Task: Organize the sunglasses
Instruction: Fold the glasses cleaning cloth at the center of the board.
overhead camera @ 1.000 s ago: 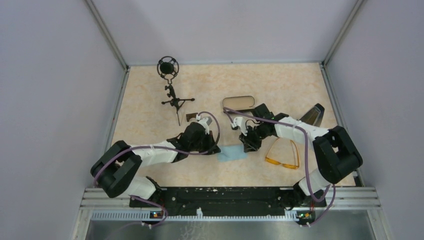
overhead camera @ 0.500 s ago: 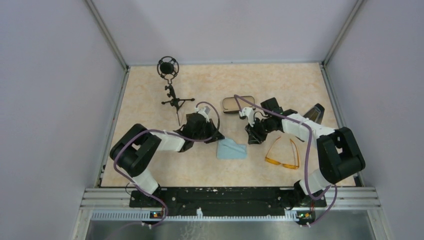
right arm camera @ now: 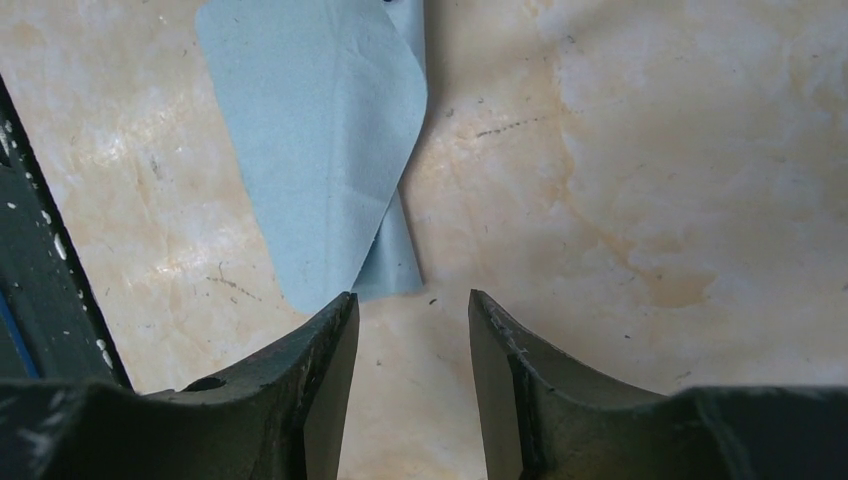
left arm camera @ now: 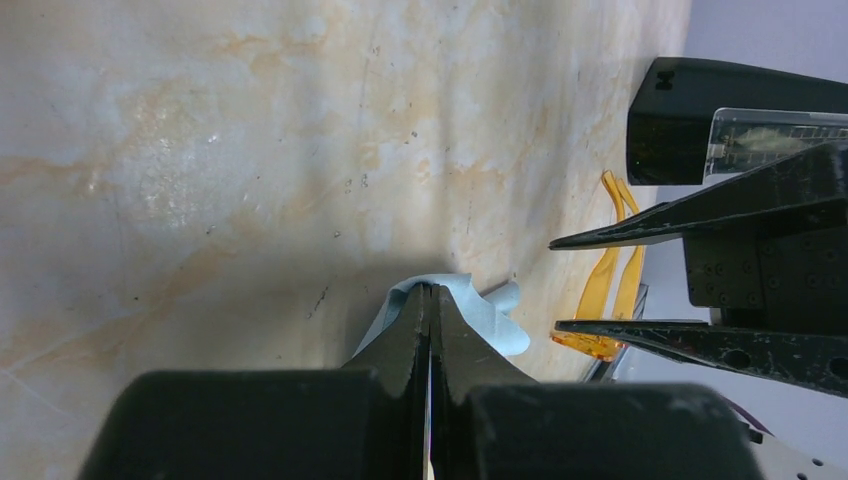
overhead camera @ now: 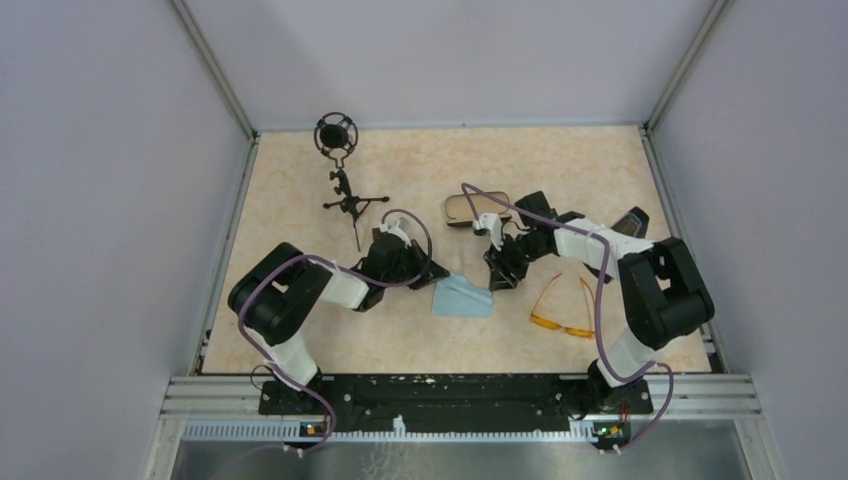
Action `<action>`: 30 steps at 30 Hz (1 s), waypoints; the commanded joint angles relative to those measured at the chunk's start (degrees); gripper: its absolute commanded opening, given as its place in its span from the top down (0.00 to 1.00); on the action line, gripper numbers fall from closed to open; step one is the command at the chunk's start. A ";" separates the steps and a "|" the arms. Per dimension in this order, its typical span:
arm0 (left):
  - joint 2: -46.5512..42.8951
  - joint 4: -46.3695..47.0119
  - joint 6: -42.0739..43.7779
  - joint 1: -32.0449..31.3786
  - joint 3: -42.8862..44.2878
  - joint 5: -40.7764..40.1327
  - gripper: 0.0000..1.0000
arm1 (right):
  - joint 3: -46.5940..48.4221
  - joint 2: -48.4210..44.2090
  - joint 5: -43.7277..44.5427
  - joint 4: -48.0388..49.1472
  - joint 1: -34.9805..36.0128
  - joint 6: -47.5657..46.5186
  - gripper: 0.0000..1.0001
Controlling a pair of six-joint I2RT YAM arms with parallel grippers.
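Note:
The sunglasses (overhead camera: 565, 306), with orange-amber lenses and thin orange arms, lie open on the table right of centre. They also show in the left wrist view (left arm camera: 610, 290). A light blue cloth (overhead camera: 463, 298) lies left of them. My left gripper (overhead camera: 433, 272) is shut on the cloth's left corner (left arm camera: 470, 305) and holds that corner slightly raised. My right gripper (overhead camera: 500, 280) is open and empty just above the table at the cloth's right edge (right arm camera: 320, 150), between the cloth and the sunglasses. The black case with tan lining (overhead camera: 474, 208) lies open behind the right gripper.
A small microphone on a tripod (overhead camera: 345, 185) stands at the back left. A dark oblong object (overhead camera: 629, 226) lies by the right wall. Metal rails (overhead camera: 450, 395) run along the near edge. Grey walls enclose the table on three sides.
Both grippers have moved a little toward the back. The cloth has shifted with the left gripper and turned from a flat strip to a squarer shape. The right gripper has come off the cloth.

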 commanded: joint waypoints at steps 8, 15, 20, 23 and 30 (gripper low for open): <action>-0.08 6.09 -2.31 0.27 -1.15 0.86 1.00 | 2.45 2.07 -5.52 -6.92 0.69 -2.99 0.56; -0.10 6.54 -2.57 0.30 -1.52 1.00 1.00 | 2.89 3.63 -6.14 -8.12 2.12 -3.29 0.59; -0.22 6.61 -2.53 0.22 -1.71 1.02 1.00 | 3.26 4.73 -5.55 -7.39 3.31 -2.43 0.60; -0.24 6.82 -2.56 0.28 -1.69 1.15 1.00 | 3.63 5.11 -5.50 -7.25 3.72 -2.09 0.62; -0.18 6.98 -2.58 0.26 -1.61 1.18 1.00 | 4.27 6.14 -5.74 -7.07 4.22 -1.79 0.78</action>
